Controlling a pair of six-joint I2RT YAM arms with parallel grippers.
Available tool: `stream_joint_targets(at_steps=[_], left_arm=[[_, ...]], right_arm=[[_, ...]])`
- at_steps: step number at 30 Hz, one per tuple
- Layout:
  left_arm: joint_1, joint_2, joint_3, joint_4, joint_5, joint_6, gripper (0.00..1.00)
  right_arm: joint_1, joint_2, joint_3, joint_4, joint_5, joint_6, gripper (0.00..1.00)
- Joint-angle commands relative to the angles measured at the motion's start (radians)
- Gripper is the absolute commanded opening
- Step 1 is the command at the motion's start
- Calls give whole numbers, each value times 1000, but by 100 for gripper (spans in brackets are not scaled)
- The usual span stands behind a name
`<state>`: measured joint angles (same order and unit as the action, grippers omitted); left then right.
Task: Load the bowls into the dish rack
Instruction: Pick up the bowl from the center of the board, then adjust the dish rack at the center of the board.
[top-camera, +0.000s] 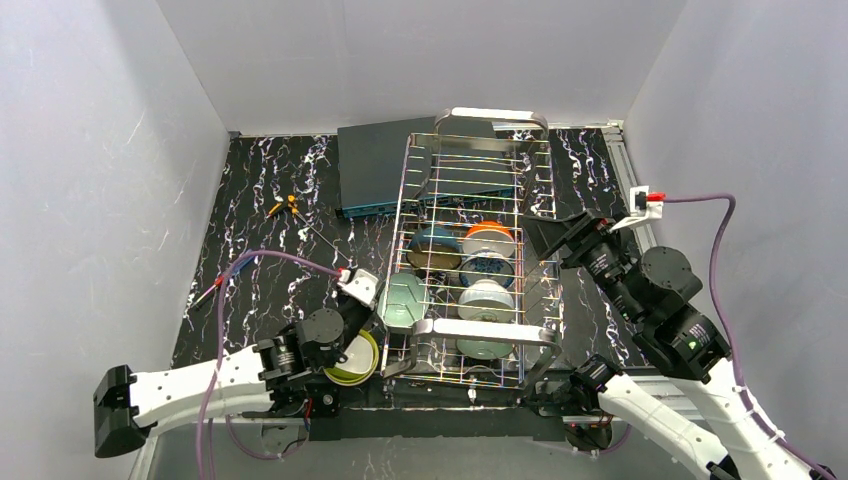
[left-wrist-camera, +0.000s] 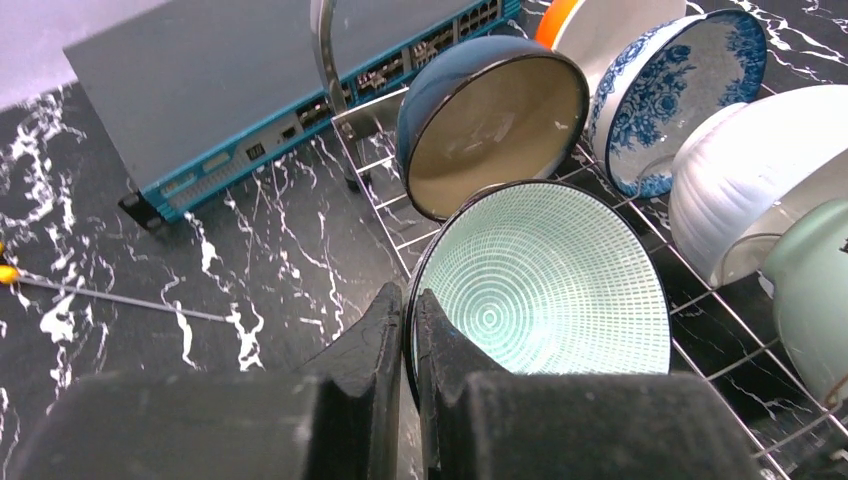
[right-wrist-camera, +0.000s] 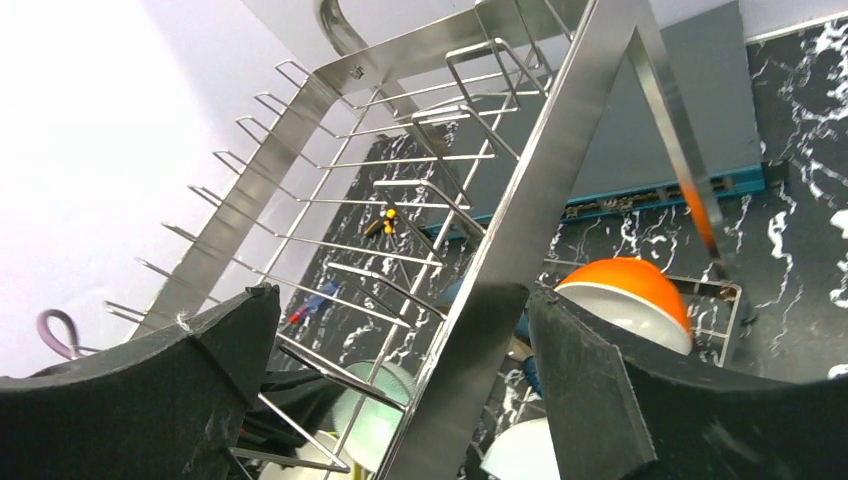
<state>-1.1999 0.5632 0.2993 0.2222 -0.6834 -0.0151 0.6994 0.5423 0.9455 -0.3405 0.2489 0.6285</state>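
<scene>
The steel wire dish rack (top-camera: 470, 200) stands mid-table. It holds a dark bowl with a beige inside (top-camera: 437, 250), an orange-and-white bowl (top-camera: 490, 238), a blue-patterned bowl (top-camera: 487, 268), a white bowl (top-camera: 487, 298) and a pale green bowl (top-camera: 487, 345). My left gripper (left-wrist-camera: 410, 300) is shut on the rim of a pale green ringed bowl (left-wrist-camera: 545, 285), held on edge at the rack's left side (top-camera: 403, 300). A lime-yellow bowl (top-camera: 352, 358) lies on the table under my left arm. My right gripper (right-wrist-camera: 402, 293) is open astride the rack's right rim bar (right-wrist-camera: 500, 300).
A flat dark-teal box (top-camera: 385, 165) lies behind the rack's left end and also shows in the left wrist view (left-wrist-camera: 250, 90). A yellow-handled tool (top-camera: 285, 207) and a red-and-blue pen (top-camera: 208, 292) lie on the left of the table. Grey walls stand close on three sides.
</scene>
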Motion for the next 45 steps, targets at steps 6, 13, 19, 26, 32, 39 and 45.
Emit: stream_joint_targets(at_steps=[6,13,19,26,32,39,45], left_arm=[[0,111,-33,457,-22,237,0],[0,60,-56,506,-19,300,0],[0,51,-69,506,-2,277,0],[0,98,-58,506,17,274,0],[0,135,-47,506,35,267,0],[-1,104,-52,505,15,293,0],[0,67,-72,504,5,295,0]], right_arm=[[-8,-92,-104,-368,-1,47,99],[-7,-184,-87,-346,-49,-18,99],[-7,-316,-83,-253,-30,-90,99],[-7,-286,-40,-219,-70,-172,99],[-8,-158,-22,-191,-122,-197,99],[-8,3,34,-135,-196,-265,99],[-7,146,74,-85,-353,-295,99]])
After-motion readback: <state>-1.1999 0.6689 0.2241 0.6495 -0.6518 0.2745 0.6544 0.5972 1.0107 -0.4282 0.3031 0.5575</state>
